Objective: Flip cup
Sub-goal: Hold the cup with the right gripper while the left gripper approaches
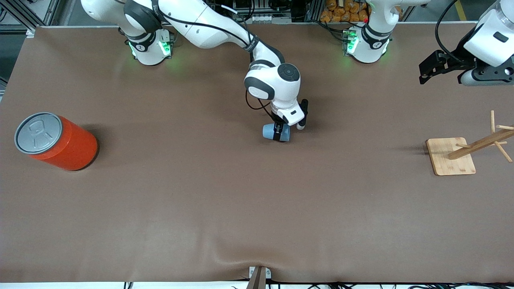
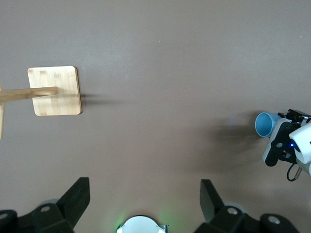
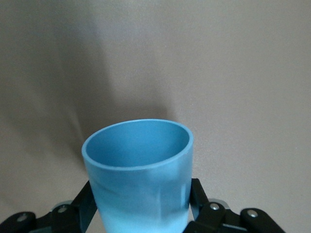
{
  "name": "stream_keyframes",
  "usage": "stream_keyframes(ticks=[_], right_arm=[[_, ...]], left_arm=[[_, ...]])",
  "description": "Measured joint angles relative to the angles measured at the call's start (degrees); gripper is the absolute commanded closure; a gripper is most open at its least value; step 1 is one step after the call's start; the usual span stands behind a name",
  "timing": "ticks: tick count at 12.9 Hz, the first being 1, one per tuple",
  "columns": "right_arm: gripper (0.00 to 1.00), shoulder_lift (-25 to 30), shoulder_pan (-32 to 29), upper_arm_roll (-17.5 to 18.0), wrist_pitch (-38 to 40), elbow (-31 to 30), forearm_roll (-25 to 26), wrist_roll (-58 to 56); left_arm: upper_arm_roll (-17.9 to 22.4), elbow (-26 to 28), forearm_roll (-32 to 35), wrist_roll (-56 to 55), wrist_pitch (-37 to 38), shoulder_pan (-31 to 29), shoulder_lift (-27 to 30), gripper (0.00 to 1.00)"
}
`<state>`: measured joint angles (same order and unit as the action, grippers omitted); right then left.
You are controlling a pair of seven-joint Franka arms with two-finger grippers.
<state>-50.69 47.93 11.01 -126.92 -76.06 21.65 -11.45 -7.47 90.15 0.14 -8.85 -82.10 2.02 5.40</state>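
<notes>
The right gripper (image 1: 278,132) pinches the light blue cup (image 1: 270,131) on its side over mid-table, toward the wooden peg stand (image 1: 451,156) from the unlabelled orange can (image 1: 60,141). The left gripper (image 2: 143,201) waits spread above the stand.

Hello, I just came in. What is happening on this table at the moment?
The right gripper is shut on the small blue cup, around the middle of the table. The cup lies tilted on its side in the grip, so the flip is not finished yet. The left gripper is open and waits, holding nothing, up over the left arm's end of the table near the wooden rack. A large orange can stands untouched at the right arm's end.
</notes>
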Motion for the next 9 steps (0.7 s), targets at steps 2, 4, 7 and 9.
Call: stream_keyframes(ticks=[2, 4, 7, 9], right_arm=[[0.0, 0.0, 0.0, 0.0, 0.0, 0.0, 0.8, 0.0], [0.0, -0.3, 0.0, -0.3, 0.1, 0.0, 2.7, 0.0], [0.0, -0.5, 0.0, -0.5, 0.1, 0.0, 3.2, 0.0], [0.0, -0.5, 0.0, -0.5, 0.1, 0.1, 3.2, 0.0]], left_arm=[[-0.5, 0.0, 0.0, 0.0, 0.0, 0.1, 0.0, 0.0], [-0.7, 0.0, 0.0, 0.0, 0.0, 0.2, 0.0, 0.0], [-2.0, 0.0, 0.0, -0.1, 0.0, 0.3, 0.0, 0.0], [-2.7, 0.0, 0.0, -0.2, 0.0, 0.4, -0.1, 0.0]])
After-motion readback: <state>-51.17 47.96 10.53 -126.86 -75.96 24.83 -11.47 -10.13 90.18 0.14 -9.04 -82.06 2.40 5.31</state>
